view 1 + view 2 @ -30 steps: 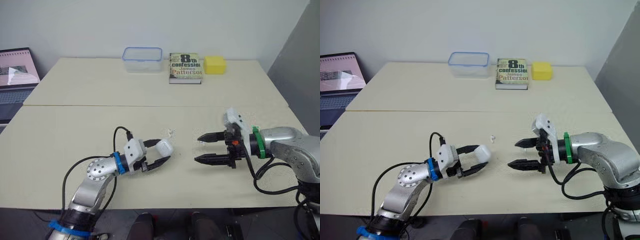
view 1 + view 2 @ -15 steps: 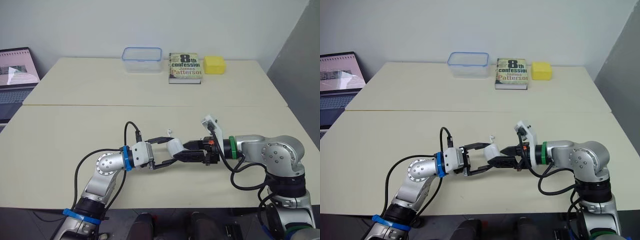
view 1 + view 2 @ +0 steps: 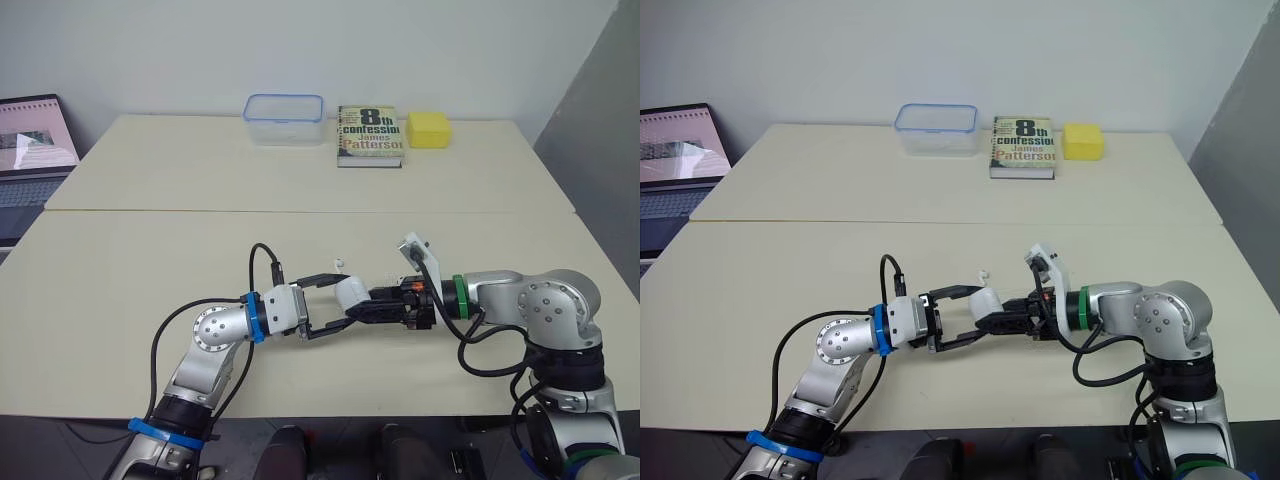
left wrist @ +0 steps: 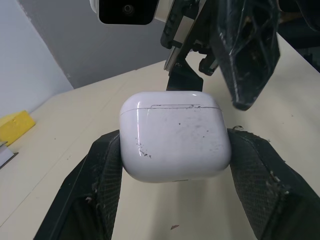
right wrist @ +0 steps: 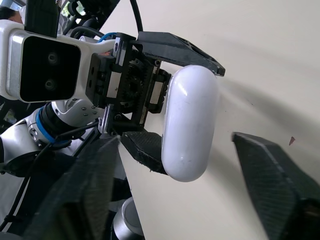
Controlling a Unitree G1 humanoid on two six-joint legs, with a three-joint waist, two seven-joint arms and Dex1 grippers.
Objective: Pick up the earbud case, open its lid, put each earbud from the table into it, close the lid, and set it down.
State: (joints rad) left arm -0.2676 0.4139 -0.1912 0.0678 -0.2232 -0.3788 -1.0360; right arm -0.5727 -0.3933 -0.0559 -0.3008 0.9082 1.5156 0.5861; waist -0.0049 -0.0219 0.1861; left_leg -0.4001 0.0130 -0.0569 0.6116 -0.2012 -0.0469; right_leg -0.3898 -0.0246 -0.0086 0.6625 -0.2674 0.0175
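Bright, even indoor light falls from above across a pale cream table [image 3: 150, 250], with no hard-edged shadows anywhere. Under the left arm [image 3: 205, 345] and the right arm [image 3: 525, 300] the shadows are faint, soft grey smudges. The far wall [image 3: 450, 50] is lit flat and white; a grey wall [image 3: 600, 110] at the right edge is darker. A laptop [image 3: 35, 150] at the left edge glows from its own screen. Close up, the glossy white earbud case [image 5: 190, 125] carries a narrow streak of glare along its rounded upper edge and throws a soft, diffuse shadow on the table just beside it. The black fingers [image 4: 102, 175] of the left claw [image 4: 175, 150] read as dark masses with a dull sheen on their worn edges.
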